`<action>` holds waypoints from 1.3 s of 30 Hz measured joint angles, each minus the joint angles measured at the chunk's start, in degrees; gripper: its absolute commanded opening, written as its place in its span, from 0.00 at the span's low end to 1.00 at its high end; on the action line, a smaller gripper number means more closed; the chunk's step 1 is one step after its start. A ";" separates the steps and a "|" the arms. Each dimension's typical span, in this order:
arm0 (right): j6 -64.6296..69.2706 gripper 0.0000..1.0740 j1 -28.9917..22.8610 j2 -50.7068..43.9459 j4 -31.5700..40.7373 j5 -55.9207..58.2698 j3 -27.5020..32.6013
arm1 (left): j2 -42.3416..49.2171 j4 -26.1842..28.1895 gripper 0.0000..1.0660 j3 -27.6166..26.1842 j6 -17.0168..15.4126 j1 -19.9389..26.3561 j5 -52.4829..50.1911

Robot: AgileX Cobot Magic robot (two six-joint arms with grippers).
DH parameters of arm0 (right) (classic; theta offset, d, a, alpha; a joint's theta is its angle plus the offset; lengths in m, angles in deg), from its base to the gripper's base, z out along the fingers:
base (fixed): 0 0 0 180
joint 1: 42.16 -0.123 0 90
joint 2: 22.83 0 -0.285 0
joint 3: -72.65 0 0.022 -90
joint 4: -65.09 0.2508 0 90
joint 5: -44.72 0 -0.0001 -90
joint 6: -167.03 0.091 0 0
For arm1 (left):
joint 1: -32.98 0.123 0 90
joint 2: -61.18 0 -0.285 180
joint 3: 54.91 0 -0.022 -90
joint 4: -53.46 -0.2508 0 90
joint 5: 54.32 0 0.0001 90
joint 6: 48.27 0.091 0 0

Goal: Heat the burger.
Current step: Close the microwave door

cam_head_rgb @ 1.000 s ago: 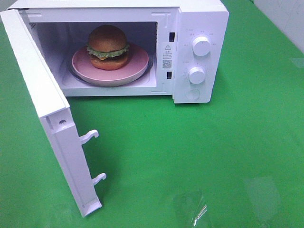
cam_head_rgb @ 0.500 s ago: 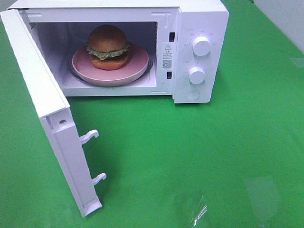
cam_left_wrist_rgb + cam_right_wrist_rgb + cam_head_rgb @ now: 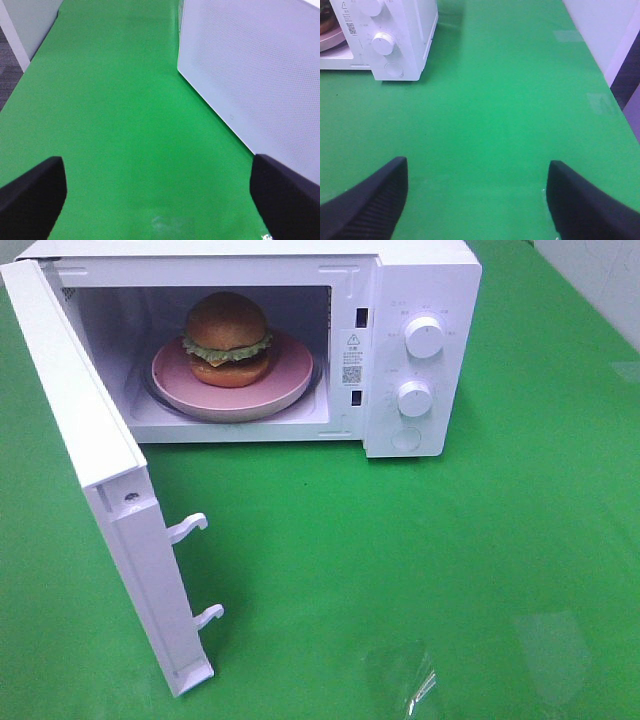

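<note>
Exterior high view: the round burger [image 3: 227,338] with glossy golden-brown buns, frilly green lettuce and a yellow cheese edge sits inside the cavity of a white box-shaped microwave oven [image 3: 420,270]. It rests upright on a round pink plate [image 3: 292,375], toward the rear of the plate, with a bare pink margin in front of it. The oven's white hinged door [image 3: 90,430] stands wide open, swung out on the left side of the oven. Two white latch hooks [image 3: 188,528] project from the door's free edge. On the control panel to the right of the cavity, two round white dials [image 3: 425,337] are stacked one above the other, with a round white button [image 3: 406,439] below them. The oven stands on a flat green table cover [image 3: 460,560]. Neither arm appears in this view.

Left wrist view: the left gripper [image 3: 160,197] has its black fingers [image 3: 32,195] spread far apart with nothing between them, only green cover beneath. The perforated white face of the door [image 3: 250,75] lies ahead on one side, apart from the fingers.

Right wrist view: the right gripper [image 3: 477,200] also has its black fingers [image 3: 370,200] spread wide, holding nothing, above bare green cover. The oven's control panel [image 3: 412,30] lies well ahead of it.
</note>
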 measured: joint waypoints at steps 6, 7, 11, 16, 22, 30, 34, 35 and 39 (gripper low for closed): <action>0.00 0.68 0.00 0.00 0.00 0.00 0.00 | 0.00 0.00 0.85 0.00 0.00 0.00 0.00; 0.00 0.68 0.00 0.00 0.00 0.00 0.00 | 0.00 0.00 0.85 0.00 0.00 0.00 0.00; 0.00 0.68 0.00 0.00 0.00 0.00 0.00 | 0.00 0.00 0.85 0.00 0.00 0.00 0.00; 0.00 0.68 0.00 0.00 0.00 0.00 0.00 | 0.00 0.00 0.85 0.00 0.00 0.00 0.00; 0.00 0.68 0.00 0.00 0.00 0.00 0.00 | 0.00 0.00 0.85 0.00 0.00 0.00 0.00; 0.00 0.68 0.00 0.00 0.00 0.00 0.00 | 0.00 0.40 0.85 -0.34 0.00 0.00 -0.69; 0.00 0.68 0.00 0.00 0.00 0.00 0.00 | -0.69 0.40 0.85 -1.20 0.00 0.00 -3.38; 0.00 0.68 0.00 0.00 0.00 0.00 0.00 | -0.69 0.40 0.85 -1.20 0.00 0.00 -3.38; 0.00 0.68 0.00 0.00 0.00 0.00 0.00 | -3.72 0.40 0.80 -1.38 0.00 0.00 -7.91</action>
